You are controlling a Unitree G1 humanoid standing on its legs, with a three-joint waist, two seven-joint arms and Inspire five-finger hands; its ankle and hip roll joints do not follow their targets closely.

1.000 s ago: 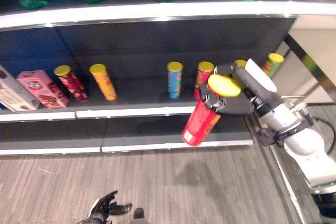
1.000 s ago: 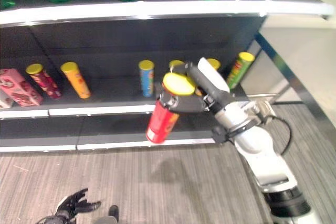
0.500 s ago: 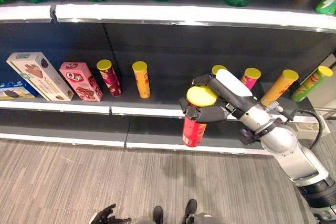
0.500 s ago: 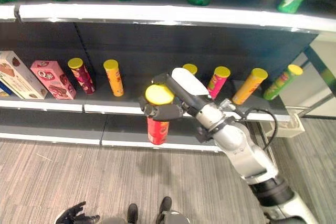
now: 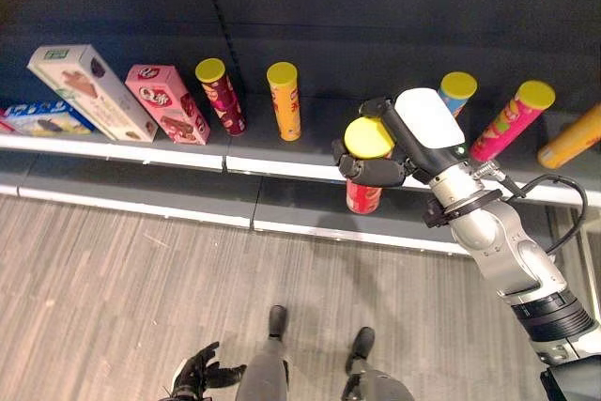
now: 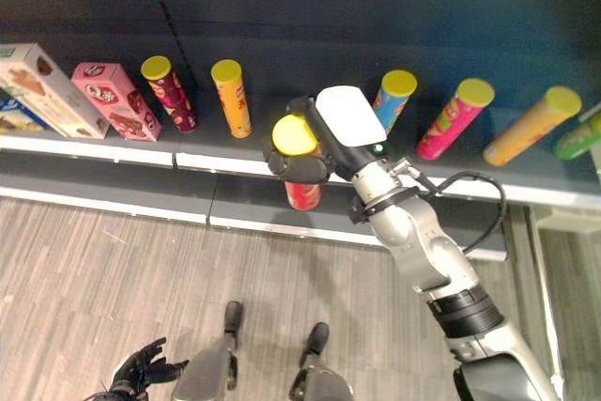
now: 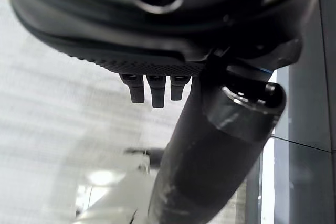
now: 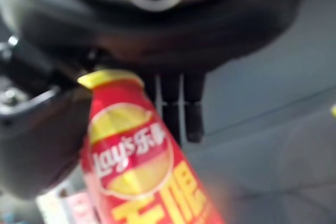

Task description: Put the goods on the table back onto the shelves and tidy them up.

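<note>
Dark metal shelving (image 5: 282, 168) with white-edged boards runs across the back of the room, above a grey wood-grain floor (image 5: 113, 269); no tabletop is in sight. On the middle shelf several goods already stand in a loose row: a cream cardboard box (image 5: 89, 89), a pink cardboard box (image 5: 167, 103), a maroon crisp tube with a yellow lid (image 5: 222, 97), an orange crisp tube with a yellow lid (image 5: 285, 100), a blue tube with a yellow lid (image 5: 456, 91), a pink tube with a yellow lid (image 5: 512, 117) and an orange tube at the far right (image 5: 571, 138). The right robot hand (image 5: 380, 164) is clamped round the top of a red crisp tube with a yellow lid (image 5: 362, 196), which hangs upright in the air just in front of the shelf edge, in the gap between the orange and blue tubes. So this item looks close to being placed but is not yet on the shelf. The left robot hand (image 5: 199, 375) hangs low by the floor, fingers loosely spread and holding nothing. The tubes on the shelf stand straight.
</note>
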